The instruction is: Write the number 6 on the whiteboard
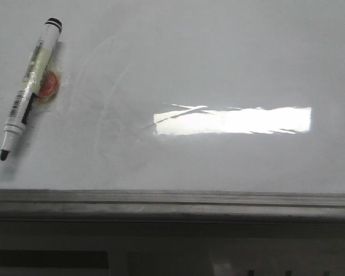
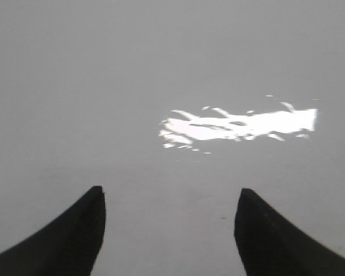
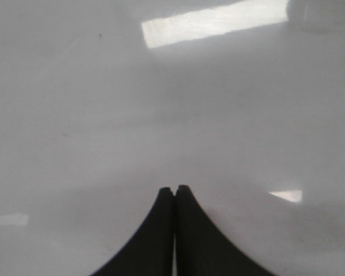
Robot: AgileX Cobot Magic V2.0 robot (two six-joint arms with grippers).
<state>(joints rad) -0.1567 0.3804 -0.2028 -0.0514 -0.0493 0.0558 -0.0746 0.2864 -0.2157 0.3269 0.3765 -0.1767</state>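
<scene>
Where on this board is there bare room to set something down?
The whiteboard is bare right of the marker, around the light glare and down to the grey edge rail. Only the far-left strip, with marker and orange blob, is occupied.

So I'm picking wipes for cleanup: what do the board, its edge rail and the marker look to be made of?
The whiteboard: glossy white coated surface, mirroring a sharp light glare. Edge rail: grey, ridged, probably brushed metal. Marker: likely white plastic barrel, paper label, black tip uncapped.
</scene>
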